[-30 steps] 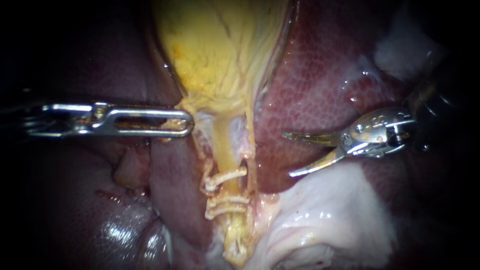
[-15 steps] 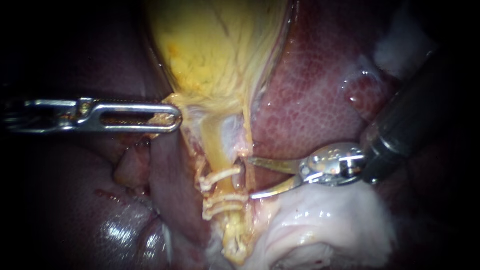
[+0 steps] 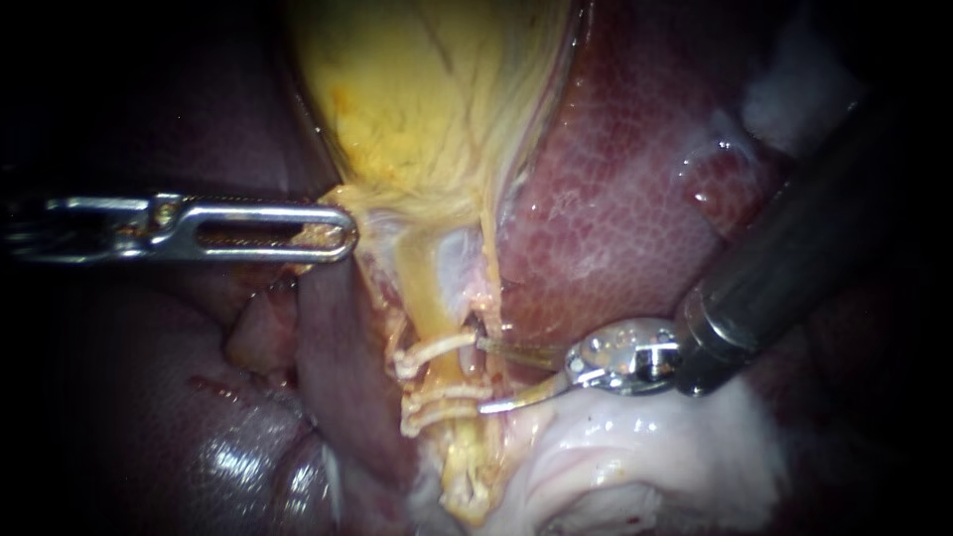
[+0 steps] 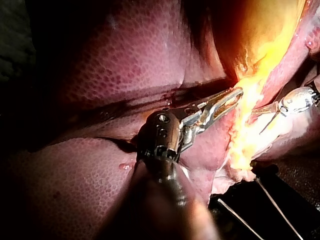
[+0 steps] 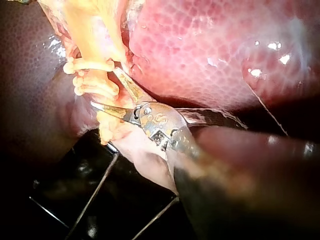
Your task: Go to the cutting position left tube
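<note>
Endoscope view first: the gallbladder (image 3: 437, 99) is being gripped at its neck by the left instrument (image 3: 342, 230), jaws clamped on the yellow edge there. It is being held out to the side, presumably so that the left tube (image 3: 427, 298) below is being stretched and lifted clear of the liver (image 3: 615, 199). That tube is running down from the neck and is being crossed by pale clips (image 3: 437, 349): one above, a pair just below, with a short bare stretch between.

The right instrument (image 3: 481, 374) is being presented from the right with its two thin blades parted and nothing caught between them. One tip is level with the upper clip, the other with the lower pair. The spread is being lined up with the bare gap, judged the sensible place for a cut, since clips would be left on both sides.

Right wrist view now: the blades are being shown close against the clipped stalk. Whether the tips are touching the tube cannot be told; perhaps it is only being brushed. A little more reach across the tube is probably being called for. The liver edge just behind the upper blade is being put at risk if the tips go deep.
</note>
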Controlling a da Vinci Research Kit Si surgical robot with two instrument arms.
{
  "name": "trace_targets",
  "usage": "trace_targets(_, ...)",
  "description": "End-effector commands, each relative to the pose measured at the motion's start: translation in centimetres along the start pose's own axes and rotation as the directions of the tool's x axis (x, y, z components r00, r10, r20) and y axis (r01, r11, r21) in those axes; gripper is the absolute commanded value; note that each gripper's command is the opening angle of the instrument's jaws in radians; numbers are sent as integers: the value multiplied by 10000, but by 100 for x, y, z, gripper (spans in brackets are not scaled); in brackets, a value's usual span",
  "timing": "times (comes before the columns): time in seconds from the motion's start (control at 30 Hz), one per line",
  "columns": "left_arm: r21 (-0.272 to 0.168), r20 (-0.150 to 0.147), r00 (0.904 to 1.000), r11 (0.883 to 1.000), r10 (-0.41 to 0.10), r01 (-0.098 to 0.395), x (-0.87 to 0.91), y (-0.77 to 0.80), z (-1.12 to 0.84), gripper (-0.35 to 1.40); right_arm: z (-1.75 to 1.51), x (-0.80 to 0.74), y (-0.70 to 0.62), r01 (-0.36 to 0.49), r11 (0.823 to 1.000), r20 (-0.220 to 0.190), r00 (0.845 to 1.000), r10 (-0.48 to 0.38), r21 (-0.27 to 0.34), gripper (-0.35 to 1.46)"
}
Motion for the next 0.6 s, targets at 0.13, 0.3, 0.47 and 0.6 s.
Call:
trace_targets(0.13, -13, 6, 10000, 10000, -2, 2, 0, 0, 1, -35, 10, 1, 8, 1, 10000, 0, 10000, -1, -8, 143)
trace_targets(0.3, -17, 9, 10000, 10000, -2, 2, 0, 0, 2, -35, 22, 0, 14, -200, 9995, -63, 9998, 202, 262, 143)
trace_targets(0.47, -14, 6, 10000, 10000, 60, -60, 0, 2, 2, -35, 29, 2, 8, -414, 9922, -475, 9978, 473, 1172, 143)
trace_targets(0.6, -40, 22, 10000, 10000, 59, -59, -1, 7, 3, -35, 29, 7, 1, -426, 9812, -820, 9949, 590, 1884, 140)
